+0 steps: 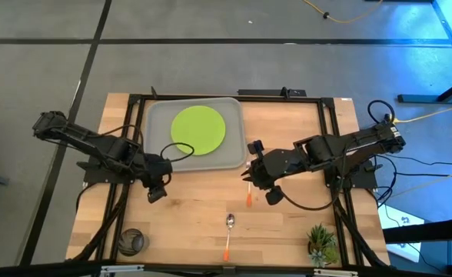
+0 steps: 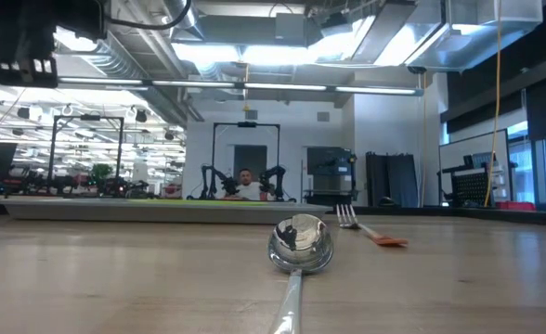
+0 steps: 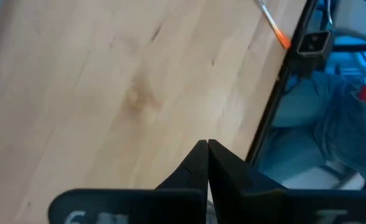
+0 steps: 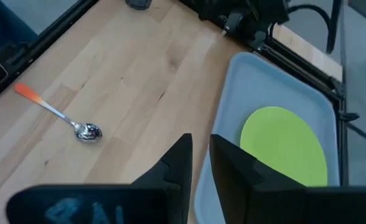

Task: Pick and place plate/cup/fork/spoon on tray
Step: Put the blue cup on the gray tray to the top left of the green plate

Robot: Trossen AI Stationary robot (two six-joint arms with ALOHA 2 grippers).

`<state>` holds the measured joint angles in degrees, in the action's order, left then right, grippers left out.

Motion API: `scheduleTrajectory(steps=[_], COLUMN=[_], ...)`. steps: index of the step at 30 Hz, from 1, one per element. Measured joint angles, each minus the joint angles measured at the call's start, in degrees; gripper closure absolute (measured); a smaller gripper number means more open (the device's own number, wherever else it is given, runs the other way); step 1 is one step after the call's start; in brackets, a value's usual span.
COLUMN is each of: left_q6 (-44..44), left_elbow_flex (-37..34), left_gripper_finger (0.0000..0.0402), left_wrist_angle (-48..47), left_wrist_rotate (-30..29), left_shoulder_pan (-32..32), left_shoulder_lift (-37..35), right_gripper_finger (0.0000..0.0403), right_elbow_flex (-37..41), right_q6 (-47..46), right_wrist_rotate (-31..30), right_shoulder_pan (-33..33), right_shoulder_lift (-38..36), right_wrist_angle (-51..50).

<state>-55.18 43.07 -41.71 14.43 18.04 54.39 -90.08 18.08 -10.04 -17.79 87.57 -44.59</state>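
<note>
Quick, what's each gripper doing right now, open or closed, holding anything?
Left gripper: closed, empty, over bare table.
Right gripper: slightly open, empty, above the fork near the tray edge.

Bare table (image 1: 195, 208) between both arms — only spoon (image 1: 228, 231) and fork (image 1: 248, 194).

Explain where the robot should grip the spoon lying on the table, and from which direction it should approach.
Grip the spoon at mid-handle, coming straight down from above, fingers closing across the handle. It lies flat on the bare table; the handle is thin and straight, while the rounded bowl would likely slip.
</note>
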Motion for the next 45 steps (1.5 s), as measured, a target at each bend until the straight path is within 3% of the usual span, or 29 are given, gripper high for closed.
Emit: scheduleTrajectory(steps=[9,15,26,31,37,45], left_q6=[0.6,6.2,30.6,29.2,19.8,11.0], left_elbow_flex=[0.0,0.0,0.0,0.1,6.1,12.6], left_gripper_finger=[0.0375,0.0347,0.0345,0.0348,0.0349,0.0349], left_wrist_angle=[-0.1,-0.2,-0.2,-0.3,-1.7,-5.0], left_wrist_rotate=[-1.4,-1.5,0.4,3.9,9.8,-0.3], left_shoulder_pan=[0.0,0.0,2.9,6.9,14.3,24.1], left_shoulder_lift=[0.0,0.0,0.0,0.0,0.0,0.0], right_gripper_finger=[0.034,0.034,0.034,0.034,0.034,0.034], right_elbow_flex=[0.0,0.0,0.0,0.0,0.0,0.0], right_q6=[-0.2,-4.7,-5.8,-5.8,-6.8,-12.7], right_wrist_rotate=[-2.8,-2.9,-2.9,-2.9,-2.8,-2.8], right_shoulder_pan=[1.1,2.5,2.7,2.7,2.7,2.3], right_shoulder_lift=[0.0,0.0,0.0,0.0,0.0,0.0], right_wrist_angle=[2.0,3.6,5.1,7.6,10.7,10.6])
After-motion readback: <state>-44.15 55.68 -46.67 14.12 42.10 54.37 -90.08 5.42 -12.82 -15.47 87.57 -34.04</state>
